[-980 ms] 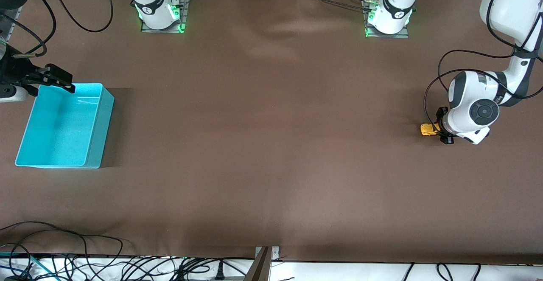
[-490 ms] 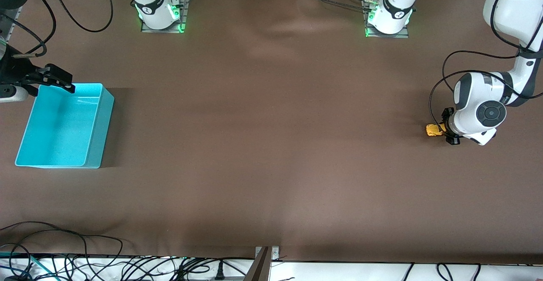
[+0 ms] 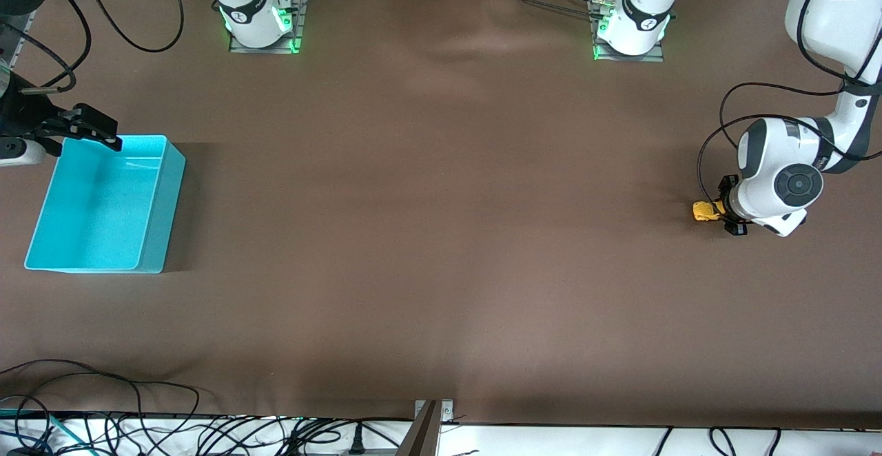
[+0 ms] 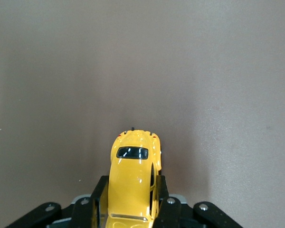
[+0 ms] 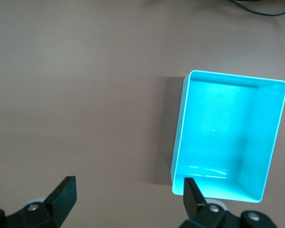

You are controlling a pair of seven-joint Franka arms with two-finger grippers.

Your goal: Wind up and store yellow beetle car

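The yellow beetle car [image 3: 703, 211] is low at the brown table near the left arm's end, its rear clamped between my left gripper's [image 3: 725, 213] fingers. In the left wrist view the yellow beetle car [image 4: 133, 175] points away from the left gripper [image 4: 129, 192], with black fingers [image 4: 99, 194] tight on both sides of the body. I cannot tell whether its wheels touch the cloth. My right gripper [image 3: 93, 131] hangs open and empty over the corner of the turquoise bin [image 3: 151, 235]. In the right wrist view the right gripper [image 5: 128, 194] is spread wide beside the turquoise bin [image 5: 179, 128].
The bin sits at the right arm's end of the table and has nothing in it. Both arm bases [image 3: 258, 22] stand at the table's back edge. Cables [image 3: 103, 401] trail along the edge nearest the front camera.
My left gripper has dragged the car a short way toward the left arm's end of the table, then stopped. The right arm has not moved.
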